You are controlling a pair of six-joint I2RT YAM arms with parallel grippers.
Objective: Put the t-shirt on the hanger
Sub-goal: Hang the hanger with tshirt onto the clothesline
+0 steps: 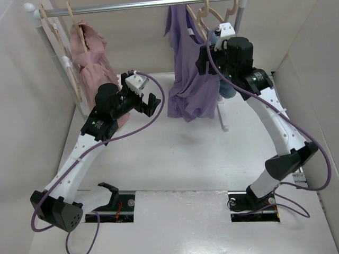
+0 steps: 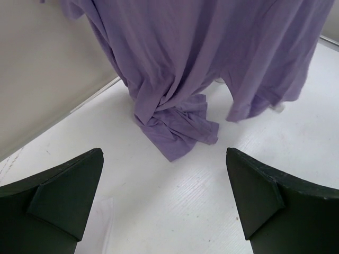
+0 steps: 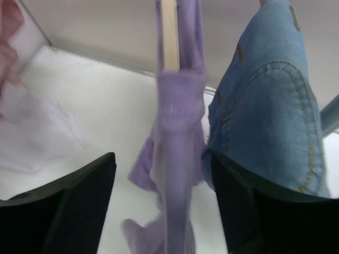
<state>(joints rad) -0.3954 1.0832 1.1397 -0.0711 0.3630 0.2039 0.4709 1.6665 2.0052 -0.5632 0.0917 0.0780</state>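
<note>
So the soft lavender-purple short-sleeved t-shirt (image 1: 183, 79) is hanging from the silver metal rail (image 1: 122, 6) at the back. It's draped over the thin pale beige wooden hanger (image 3: 169, 32) and pretty bunched up, not spread out neatly. In the left wrist view its bottom end is crumpled and touching the white table (image 2: 175, 211). The right gripper (image 3: 161, 159) is up high right at the t-shirt, its 2 fingers spread wide with the purple cloth and the hanger's wood lined up in the gap. I can't tell if either finger actually touches the fabric. The left gripper (image 2: 164, 152) sits lower, well above the table and a bit to the left of the t-shirt, also spread wide with nothing between its 2 fingers. A blue denim garment (image 3: 275, 95) hangs just beside the t-shirt on the right, and a dusty-pink garment (image 1: 90, 53) hangs well apart at the left end of the rail.
</note>
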